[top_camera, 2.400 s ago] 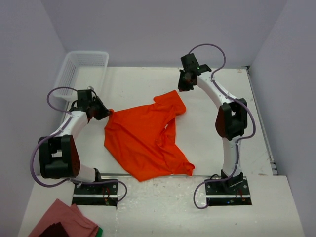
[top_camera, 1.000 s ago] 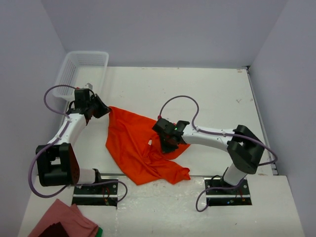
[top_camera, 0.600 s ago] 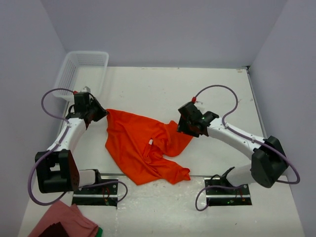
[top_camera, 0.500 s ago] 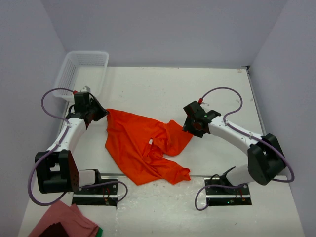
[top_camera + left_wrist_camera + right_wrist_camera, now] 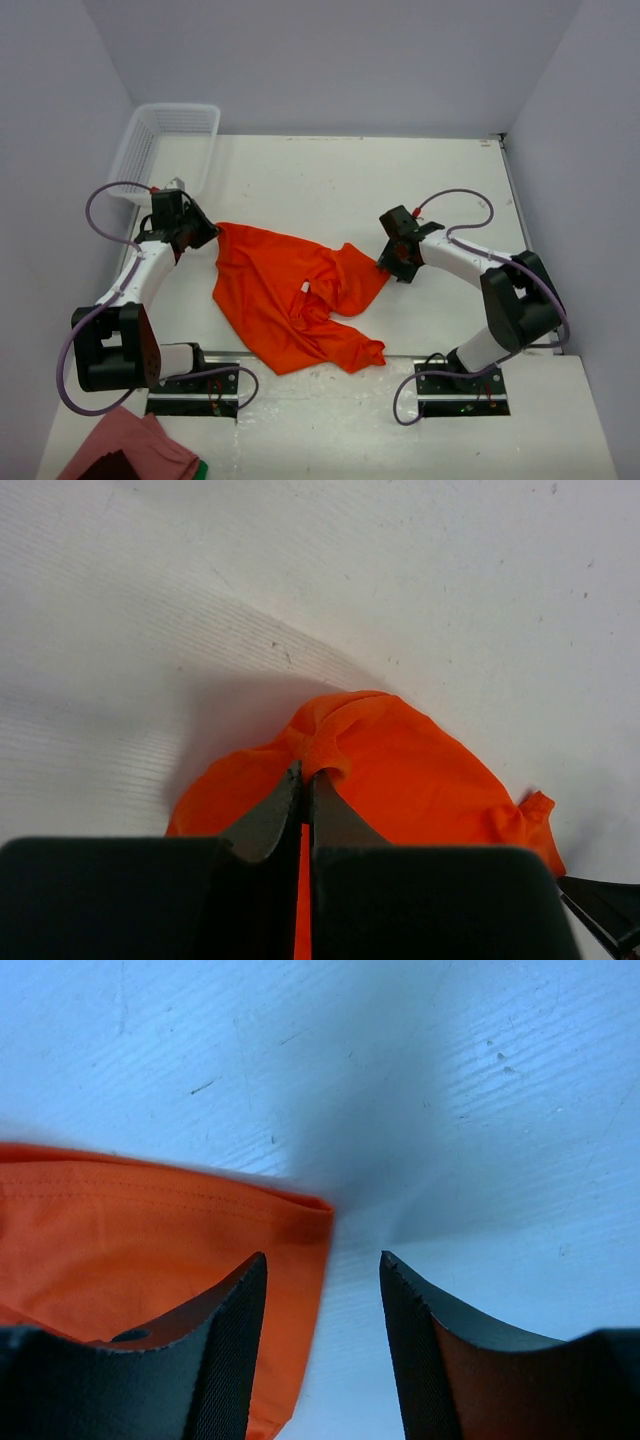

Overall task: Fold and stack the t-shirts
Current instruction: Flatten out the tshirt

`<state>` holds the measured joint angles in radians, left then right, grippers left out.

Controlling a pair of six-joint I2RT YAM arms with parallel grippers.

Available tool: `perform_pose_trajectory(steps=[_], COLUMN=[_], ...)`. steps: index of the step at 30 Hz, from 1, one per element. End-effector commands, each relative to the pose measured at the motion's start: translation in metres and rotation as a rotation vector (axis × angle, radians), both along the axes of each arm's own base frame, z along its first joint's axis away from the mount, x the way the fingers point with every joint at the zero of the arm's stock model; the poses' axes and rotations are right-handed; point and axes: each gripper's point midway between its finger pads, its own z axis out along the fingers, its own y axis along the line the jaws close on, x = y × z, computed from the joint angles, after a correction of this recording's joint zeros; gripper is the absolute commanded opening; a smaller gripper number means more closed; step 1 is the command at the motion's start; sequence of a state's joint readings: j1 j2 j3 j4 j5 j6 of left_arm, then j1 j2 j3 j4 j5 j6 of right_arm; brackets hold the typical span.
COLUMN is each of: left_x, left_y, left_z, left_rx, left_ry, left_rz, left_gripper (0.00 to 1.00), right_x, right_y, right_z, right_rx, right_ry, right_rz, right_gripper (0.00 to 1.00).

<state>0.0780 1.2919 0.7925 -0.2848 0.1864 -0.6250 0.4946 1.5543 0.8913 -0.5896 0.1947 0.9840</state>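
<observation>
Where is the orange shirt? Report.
Top view, centre: orange shirt lies crumpled, left gripper shut on its left corner, open right gripper at its right edge.

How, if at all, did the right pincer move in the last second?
Yes. The right pincer went right, away from the basket, from over the middle of the t-shirt to its right edge.

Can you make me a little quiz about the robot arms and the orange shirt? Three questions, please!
1. True or false: the left gripper is pinching a bit of the orange t-shirt.
2. Pick one. The right gripper is: A) shut tight, B) open, C) lifting the shirt high in the air.
3. Fill the gap: the white basket sits at the far ____ corner of the table.

Key: 1 true; 2 B; 3 left.
</observation>
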Motion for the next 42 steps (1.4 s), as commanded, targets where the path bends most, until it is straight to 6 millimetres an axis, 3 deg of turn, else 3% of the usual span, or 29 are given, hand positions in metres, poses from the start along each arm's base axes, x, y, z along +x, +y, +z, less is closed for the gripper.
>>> perform_pose_trajectory(steps=[1, 11, 15, 20, 24, 27, 30, 31, 33, 36, 38, 39, 41, 42], left_x=[0.006, 0.002, 0.001, 0.003, 0.002, 0.002, 0.002, 0.002, 0.003, 0.006, 0.006, 0.007, 0.005, 0.005], left_y=[-0.003, -0.005, -0.006, -0.006, -0.007, -0.007, -0.009, -0.011, -0.012, -0.022, -0.029, -0.034, -0.041, -0.042], left_z=[0.01, 0.007, 0.005, 0.007, 0.005, 0.006, 0.01, 0.015, 0.028, 0.065, 0.091, 0.11, 0.138, 0.154], left_rx=[-0.003, -0.012, -0.017, -0.014, -0.015, -0.004, 0.01, 0.015, 0.05, 0.093, 0.118, 0.127, 0.144, 0.156], left_ry=[-0.054, -0.053, -0.054, -0.056, -0.052, -0.057, -0.075, -0.091, -0.137, -0.239, -0.322, -0.372, -0.461, -0.506], left_rz=[-0.021, -0.028, -0.033, -0.037, -0.043, -0.056, -0.098, -0.115, -0.154, -0.227, -0.281, -0.306, -0.353, -0.36], left_gripper=[0.0, 0.0, 0.0, 0.0, 0.0, 0.0, 0.0, 0.0, 0.0, 0.0, 0.0, 0.0, 0.0, 0.0], right_x=[0.009, 0.015, 0.019, 0.023, 0.027, 0.032, 0.052, 0.065, 0.078, 0.106, 0.114, 0.122, 0.124, 0.125], right_y=[0.002, -0.001, -0.001, -0.002, 0.001, 0.0, -0.002, -0.001, -0.01, -0.013, -0.011, -0.012, -0.012, -0.005], right_z=[-0.005, -0.023, -0.027, -0.031, -0.03, -0.024, 0.013, 0.045, 0.082, 0.173, 0.215, 0.247, 0.276, 0.304], right_rx=[0.033, 0.041, 0.047, 0.042, 0.055, 0.038, -0.018, -0.026, -0.094, -0.176, -0.193, -0.221, -0.243, -0.215], right_ry=[-0.004, 0.054, 0.066, 0.066, 0.055, 0.036, -0.071, -0.141, -0.225, -0.426, -0.533, -0.605, -0.66, -0.726], right_rz=[-0.043, -0.04, -0.039, -0.035, -0.026, -0.009, 0.083, 0.108, 0.143, 0.299, 0.362, 0.393, 0.44, 0.463], right_gripper=[0.5, 0.47, 0.42, 0.25, 0.0, 0.0, 0.0, 0.0, 0.0, 0.0, 0.0, 0.0, 0.0, 0.0])
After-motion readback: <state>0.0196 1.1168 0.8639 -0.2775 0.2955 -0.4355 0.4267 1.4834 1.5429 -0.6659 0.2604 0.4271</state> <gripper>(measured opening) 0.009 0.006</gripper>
